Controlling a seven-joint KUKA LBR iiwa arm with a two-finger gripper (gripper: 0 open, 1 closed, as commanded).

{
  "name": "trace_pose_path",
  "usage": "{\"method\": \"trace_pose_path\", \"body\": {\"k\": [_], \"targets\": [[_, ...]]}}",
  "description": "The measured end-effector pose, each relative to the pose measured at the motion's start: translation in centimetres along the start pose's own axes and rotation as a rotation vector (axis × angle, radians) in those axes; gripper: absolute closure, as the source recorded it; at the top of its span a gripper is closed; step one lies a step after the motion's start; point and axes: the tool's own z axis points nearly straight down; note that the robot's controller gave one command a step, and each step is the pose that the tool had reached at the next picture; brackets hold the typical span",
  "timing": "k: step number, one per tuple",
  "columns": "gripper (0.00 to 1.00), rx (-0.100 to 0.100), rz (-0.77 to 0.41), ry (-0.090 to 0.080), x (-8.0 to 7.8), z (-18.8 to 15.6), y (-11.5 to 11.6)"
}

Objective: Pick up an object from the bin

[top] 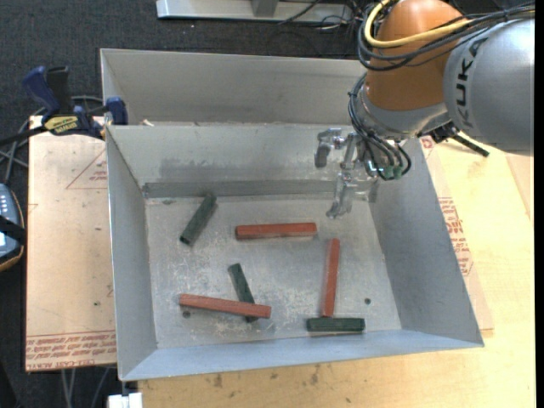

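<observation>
so, the gripper (pixel 338 208) hangs low inside the grey bin (pixel 127 228), under the orange-capped wrist (pixel 408 49) of the arm. its tip is just past the right end of the level red bar (pixel 275 231), on the side toward the back wall. it is close to that bar but apart from it, and the bar is the nearest thing to it. whether the gripper is parted or closed cannot be told from this angle, since the metal parts overlap. the level red bar lies flat on the bin floor, running left to right, free of its neighbours. left of the bar, and a little toward the back wall, a dark green bar (pixel 197 220) lies tilted, well apart from it. in front of the bar's right end a second red bar (pixel 330 276) runs front to back, near it but not touching. in front of the bar's left end lies a short green bar (pixel 240 283), whose near end crosses a long red bar (pixel 224 307) set at a slight slant farther forward; which of the two is on top cannot be told. farthest forward, ahead of the bar's right end and just past the foot of the second red bar, a flat green bar (pixel 336 324) lies level by the front wall.
</observation>
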Motion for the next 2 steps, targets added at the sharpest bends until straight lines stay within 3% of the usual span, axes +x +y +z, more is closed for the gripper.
{"method": "trace_pose_path", "body": {"k": [1,2], "targets": [[0.00,0.000,0.000,-0.008,-0.2,-0.5,0.0],[0.00,-0.001,0.055,-0.011,0.4,7.4,1.7]]}}
